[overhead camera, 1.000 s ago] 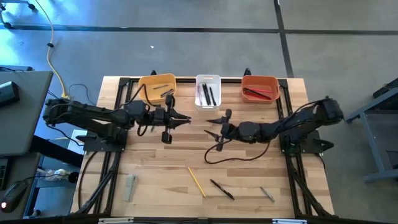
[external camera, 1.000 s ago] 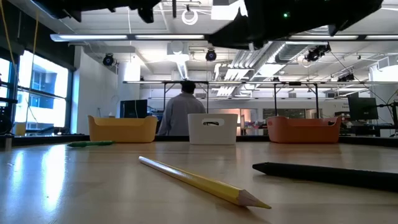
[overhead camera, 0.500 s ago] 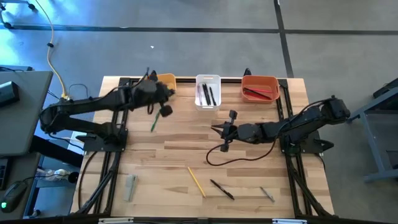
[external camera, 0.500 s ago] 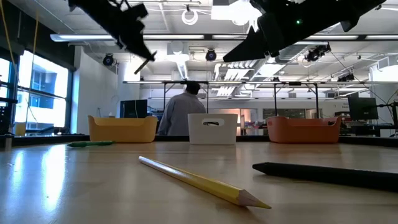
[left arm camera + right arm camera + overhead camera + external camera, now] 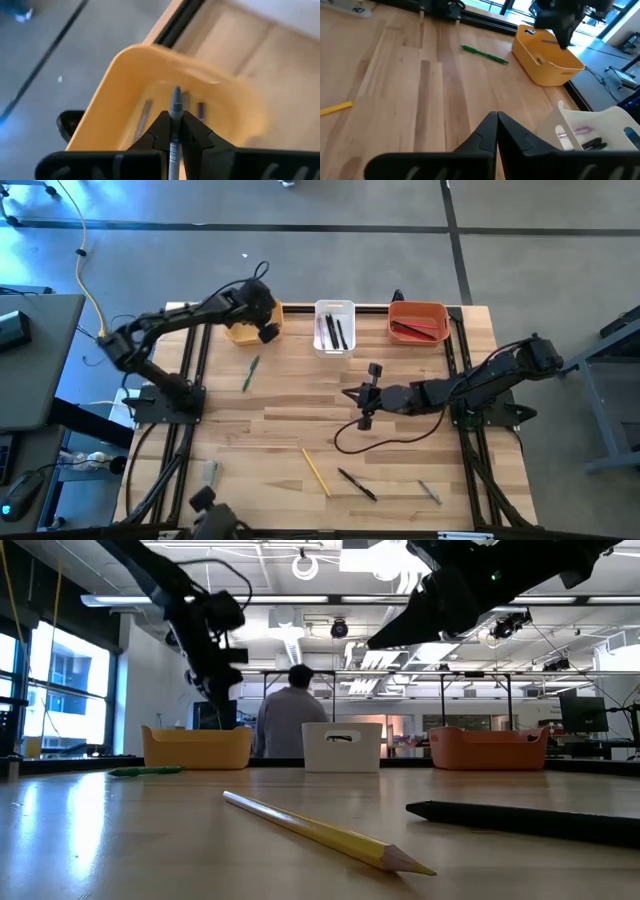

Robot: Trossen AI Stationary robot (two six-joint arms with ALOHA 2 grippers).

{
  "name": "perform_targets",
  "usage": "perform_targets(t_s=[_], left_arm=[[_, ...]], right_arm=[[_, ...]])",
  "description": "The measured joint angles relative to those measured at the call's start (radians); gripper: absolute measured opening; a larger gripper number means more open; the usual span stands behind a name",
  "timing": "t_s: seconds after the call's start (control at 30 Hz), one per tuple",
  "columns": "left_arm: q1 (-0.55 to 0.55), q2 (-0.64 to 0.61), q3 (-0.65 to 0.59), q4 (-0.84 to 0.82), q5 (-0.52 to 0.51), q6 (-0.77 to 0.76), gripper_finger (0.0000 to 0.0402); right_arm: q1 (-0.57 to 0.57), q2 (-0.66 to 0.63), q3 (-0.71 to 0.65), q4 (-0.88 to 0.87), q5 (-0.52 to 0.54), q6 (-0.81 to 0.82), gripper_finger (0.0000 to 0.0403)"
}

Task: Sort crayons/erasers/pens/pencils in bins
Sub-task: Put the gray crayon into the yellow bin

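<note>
My left gripper (image 5: 258, 318) hangs over the yellow-orange bin (image 5: 238, 332) at the far left, shut on a grey crayon (image 5: 175, 102). From the left wrist view the bin (image 5: 125, 95) lies right below the fingers, with a few crayons in it. My right gripper (image 5: 350, 395) is shut and empty above the table's middle; its wrist view (image 5: 496, 119) shows the fingers together. A green pen (image 5: 250, 372) lies flat near the yellow-orange bin. A yellow pencil (image 5: 316, 471) and a black pen (image 5: 357, 484) lie flat near the front edge. My left gripper pinches the grey crayon's shaft (image 5: 175, 114) between its two fingers. The crayon lies along the fingers, its pointed tip sticking out past them. The fingers come from above, pointing down into the yellow-orange bin. The crayon is lifted clear above the bin's floor.
The white bin (image 5: 334, 327) holds black pens and the red-orange bin (image 5: 417, 320) holds red pencils, both at the far edge. A grey eraser (image 5: 209, 480) and a small grey stick (image 5: 429, 492) lie near the front. A person (image 5: 290, 720) stands beyond the table.
My left gripper has swung from the table's middle toward the far left corner, sinking and tipping down over the yellow-orange bin, carrying the grey crayon. My right gripper has drawn back a little toward the table's right edge.
</note>
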Motion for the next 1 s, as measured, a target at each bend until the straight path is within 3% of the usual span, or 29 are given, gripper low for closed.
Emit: perform_targets(t_s=[0.37,0.7,1.0], left_arm=[[0.116,0.182,0.019,0.033,0.076,0.019,0.0004],[0.121,0.203,0.019,0.036,0.128,0.036,0.0008],[0.126,0.203,0.019,0.05,0.129,0.026,0.0051]], right_arm=[[0.014,0.0,0.0,-0.006,0.0,0.0,0.0],[0.014,0.0,0.0,-0.006,0.0,0.0,0.0],[0.014,0.0,0.0,-0.006,0.0,0.0,0.0]])
